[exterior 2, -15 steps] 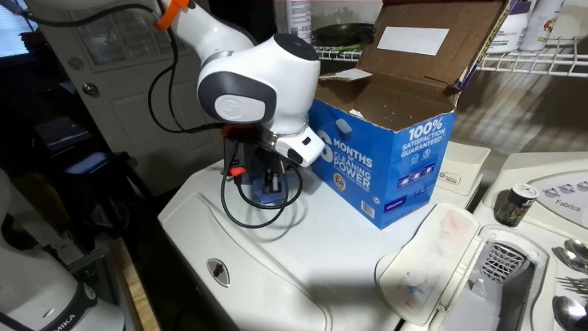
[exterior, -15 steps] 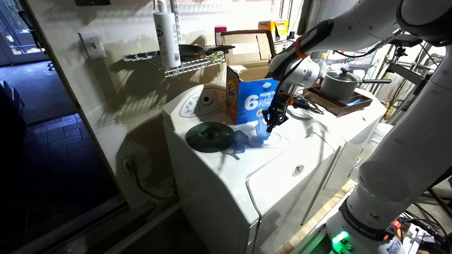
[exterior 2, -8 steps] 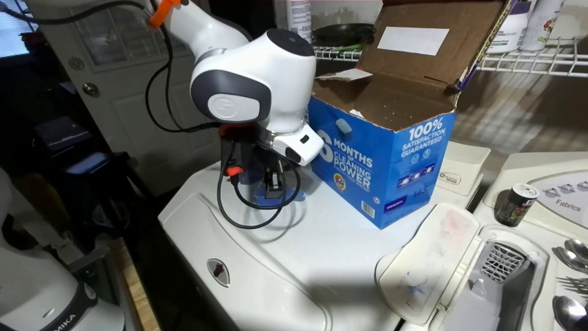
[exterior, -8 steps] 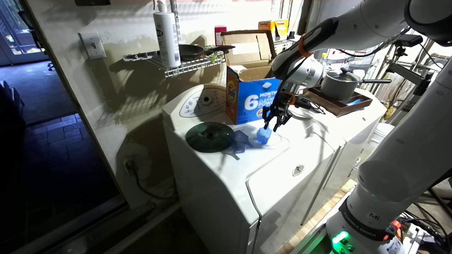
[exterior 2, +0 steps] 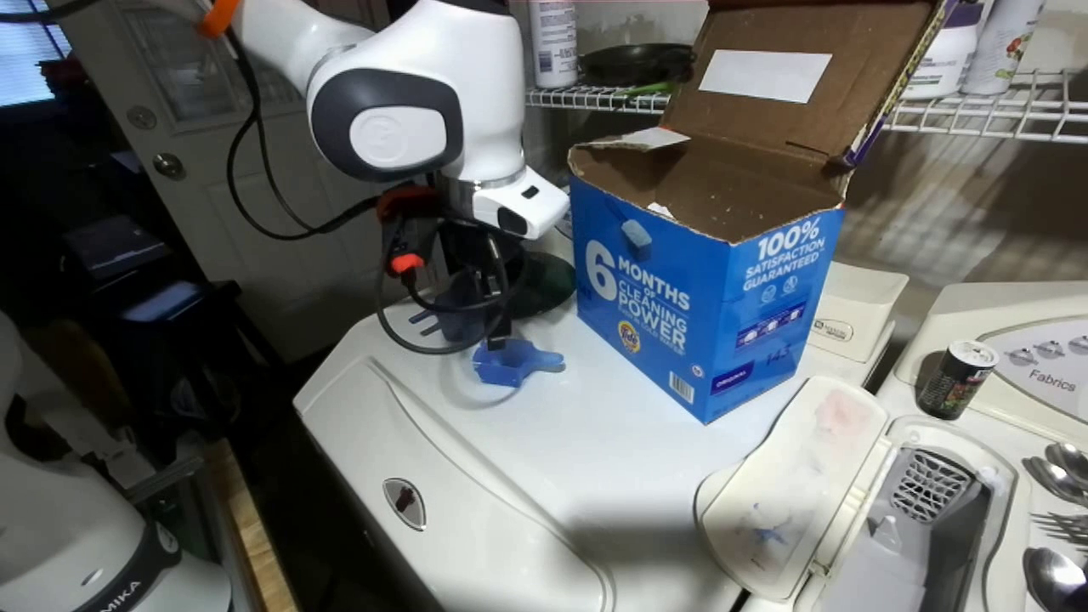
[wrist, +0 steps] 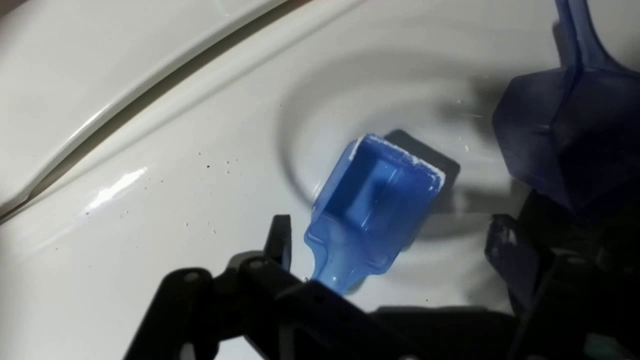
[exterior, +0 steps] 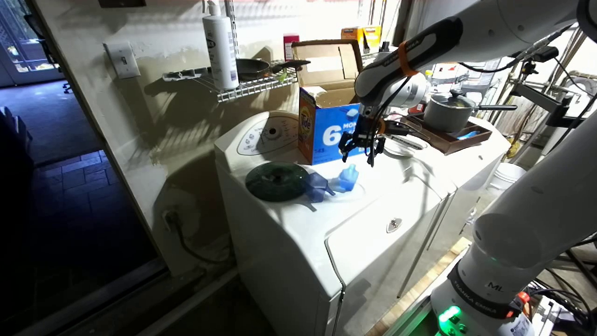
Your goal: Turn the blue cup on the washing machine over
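Counted on the washing machine: one bright blue cup with mouth upward and white residue along part of the rim, near the printed face of one open cardboard box; one darker blue cup, just beside one dark green disc, touching or not, cannot tell; two cups in all. Above the bright cup, one hand with fingers spread wide, gripping nothing. On a second white appliance alongside, one brown tray bearing one lidded pot. Farther over in an exterior view, one can and at least three spoons.

Glossy white top, sprinkled with dark specks in the wrist view. Behind, a patchy white wall with one light switch, plus a wire shelf carrying one white pump bottle, one dark pan and two other white bottles. Off to the side, a dim doorway onto tiled floor; in an exterior view, a paneled door with a round knob.

Can read "Tide," "6 MONTHS OF CLEANING POWER," "100% SATISFACTION GUARANTEED," "ORIGINAL" and "143" on the box; "Fabrics" on a control panel; "FRANKA EMIKA" and "ML" on the arm.
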